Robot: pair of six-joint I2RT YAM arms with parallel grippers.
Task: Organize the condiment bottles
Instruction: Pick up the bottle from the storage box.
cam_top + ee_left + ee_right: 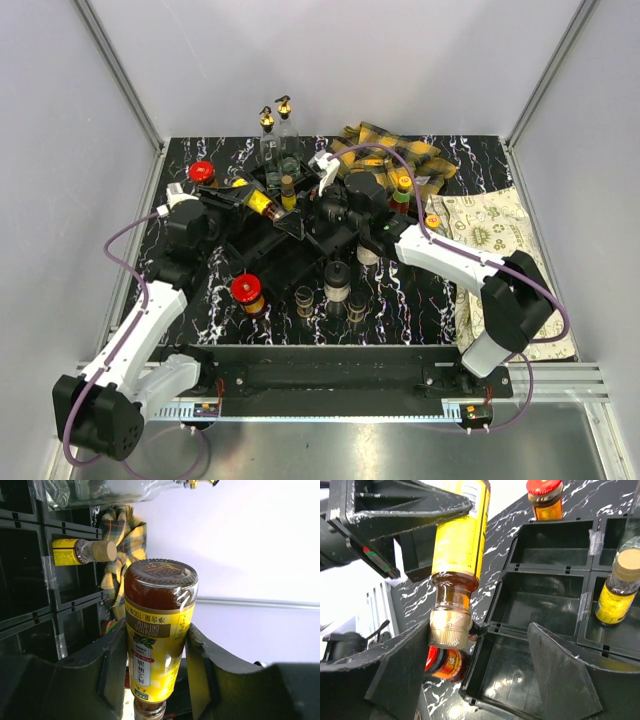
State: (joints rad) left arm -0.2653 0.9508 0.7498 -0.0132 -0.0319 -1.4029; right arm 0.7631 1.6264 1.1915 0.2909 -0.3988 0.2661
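The left gripper (157, 630) is clamped on a yellow-labelled bottle (159, 600) of amber sauce, with a finger pressed against each side of the label. In the top view the bottle is held on a slant above the upper left part of the black tray (550, 572), its cap end pointing toward the right arm. The right gripper (482, 630) has its jaws apart and grips nothing. In its own view the bottle's gold cap sits hard by the finger at the left of the frame, not centred in the gap. Whether the cap and that finger touch I cannot tell.

This looks like the start of a hand-over, and the off-centre cap is the main risk. If the jaws close as they stand, one finger would probably meet the neck first. That could push the bottle sideways and twist it in the left grip. The wrap on the label looks smooth, so the bottle could slip.

A red-lidded jar (442, 662) stands on the table right under the cap, just outside the tray's corner. A dropped bottle would likely hit this jar or the tray wall. The two grippers are also very close and could knock each other. A small tan-capped bottle (620, 590) already stands in a compartment at the right of the frame, apart from all this.
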